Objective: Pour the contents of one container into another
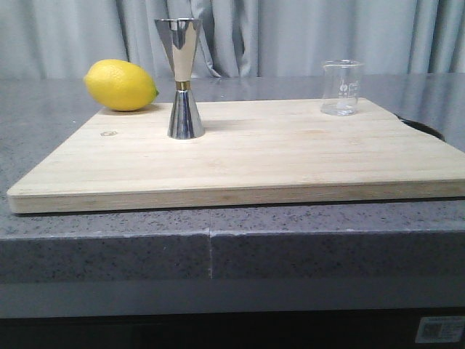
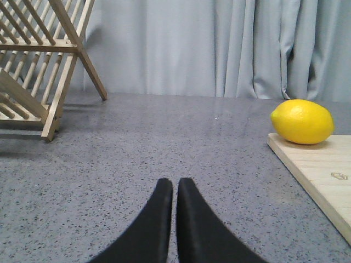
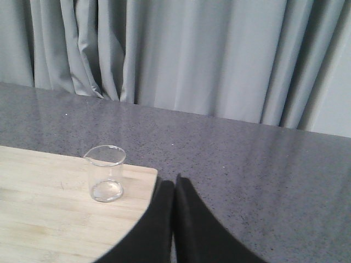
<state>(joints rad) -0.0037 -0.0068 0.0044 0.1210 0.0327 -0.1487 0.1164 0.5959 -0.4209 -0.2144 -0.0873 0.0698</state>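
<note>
1. Desk (image 1: 109,233) edge fills the nearest part of my front view, grey and speckled, with a pale wooden cutting board (image 1: 290,156) lying flat on it
2. My left tool (image 2: 174,189) hangs low over bare desk, its two black fingers pressed together with only a thin slit between them, gripping nothing
3. My right tool (image 3: 174,186) is likewise closed and empty, its tips by the board's rounded far right corner
4. On the board's left half I see the steel jigger (image 1: 182,76) standing upright, its gold band at the narrow waist, well apart from the beaker
5. Toward the board's far right corner stands the clear glass beaker (image 3: 106,173), upright; I cannot tell whether it holds any liquid
6. A yellow lemon (image 1: 120,85) rests at the board's far left corner, behind and left of the jigger; whether it touches the board I cannot tell
7. A wooden dish rack (image 2: 41,66) stands on the desk, seen only from my left wrist
8. Grey curtains (image 1: 290,36) hang behind everything
</note>
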